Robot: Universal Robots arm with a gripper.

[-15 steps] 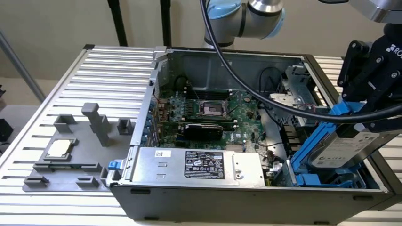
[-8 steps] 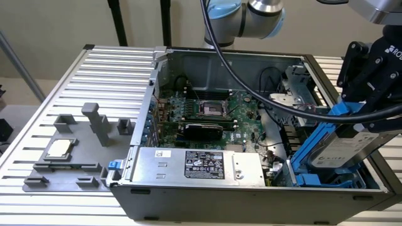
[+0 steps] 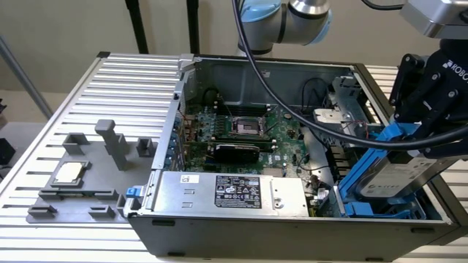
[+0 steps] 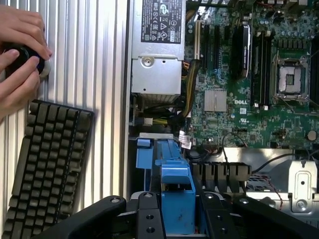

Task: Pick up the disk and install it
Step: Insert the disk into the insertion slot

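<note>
The disk, a silver-grey drive with a white label in a bright blue frame, hangs tilted inside the open computer case, at the exterior view's right. My gripper is shut on its upper end. The disk's lower end reaches down to the blue drive bay at the case's front corner. Whether it touches the bay I cannot tell. In the wrist view the disk's blue frame sits between my black fingers, with the blue bay just beyond it.
A grey power supply with a black label lies next to the bay. The motherboard fills the case floor. A silver CPU chip rests on a grey fixture outside. A keyboard and a person's hands show beside the case.
</note>
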